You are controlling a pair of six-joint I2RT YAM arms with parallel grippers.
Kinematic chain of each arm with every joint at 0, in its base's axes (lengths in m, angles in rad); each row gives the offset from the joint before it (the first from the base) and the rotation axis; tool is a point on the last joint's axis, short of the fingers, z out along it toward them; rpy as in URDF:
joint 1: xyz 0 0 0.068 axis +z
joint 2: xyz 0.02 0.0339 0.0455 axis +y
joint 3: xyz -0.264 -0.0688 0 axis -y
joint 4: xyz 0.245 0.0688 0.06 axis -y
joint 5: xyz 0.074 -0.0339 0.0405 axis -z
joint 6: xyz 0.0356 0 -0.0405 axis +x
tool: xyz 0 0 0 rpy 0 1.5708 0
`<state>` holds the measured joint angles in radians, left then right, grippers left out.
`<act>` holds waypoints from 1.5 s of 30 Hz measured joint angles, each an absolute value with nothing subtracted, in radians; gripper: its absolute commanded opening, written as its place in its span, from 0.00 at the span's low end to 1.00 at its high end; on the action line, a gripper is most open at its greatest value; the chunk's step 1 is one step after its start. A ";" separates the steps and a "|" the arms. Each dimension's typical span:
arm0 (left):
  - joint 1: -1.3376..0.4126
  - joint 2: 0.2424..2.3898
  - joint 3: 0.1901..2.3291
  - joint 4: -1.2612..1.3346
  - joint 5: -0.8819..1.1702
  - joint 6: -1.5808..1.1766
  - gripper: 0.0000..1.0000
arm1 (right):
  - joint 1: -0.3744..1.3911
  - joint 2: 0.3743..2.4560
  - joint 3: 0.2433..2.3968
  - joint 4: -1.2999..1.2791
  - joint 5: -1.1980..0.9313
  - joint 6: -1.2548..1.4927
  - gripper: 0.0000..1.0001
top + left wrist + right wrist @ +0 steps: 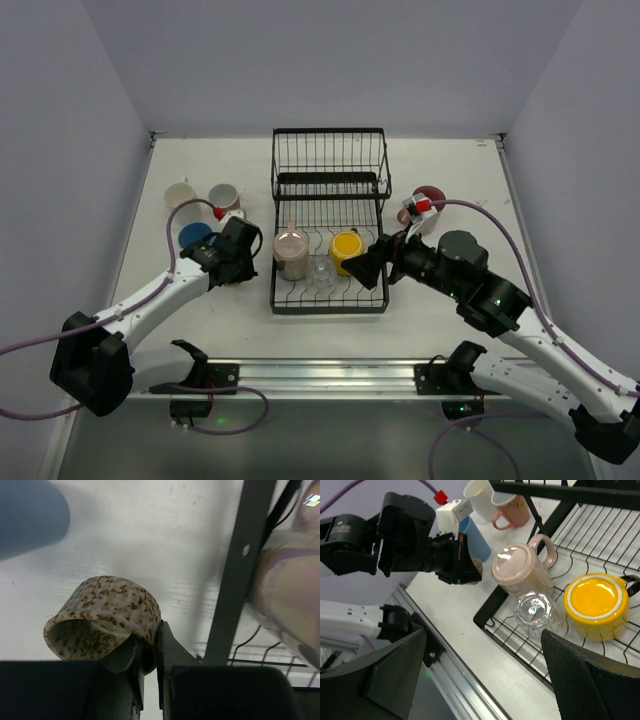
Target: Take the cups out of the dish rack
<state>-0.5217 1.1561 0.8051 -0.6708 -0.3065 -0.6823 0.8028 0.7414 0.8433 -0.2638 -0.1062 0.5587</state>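
The left gripper (149, 647) is closed tight on the wall of a small beige cup speckled with brown (102, 615), one finger inside the rim and the other outside. The cup is held roughly upright, a little tilted, mouth turned up towards the wrist camera. It is outside the black wire dish rack (330, 300), just beside the rack's front left corner. Whether it touches the white table (330, 335) cannot be told from these views.

The right gripper (362, 265) has its jaws spread wide and holds nothing. It hangs over the right front part of the rack's lower tier.

On that tier, all upside down, stand a pink patterned mug (520, 570), a clear glass (535, 611) and a yellow mug (596, 602), close together in a row.

Left of the rack on the table are a blue cup (195, 236), a white cup (180, 195) and a salmon-pink mug (512, 507).
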 measured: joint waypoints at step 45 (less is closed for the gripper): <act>-0.759 1.055 0.927 -0.456 -0.178 -0.612 1.00 | 1.001 0.870 0.781 -0.266 0.148 0.503 0.99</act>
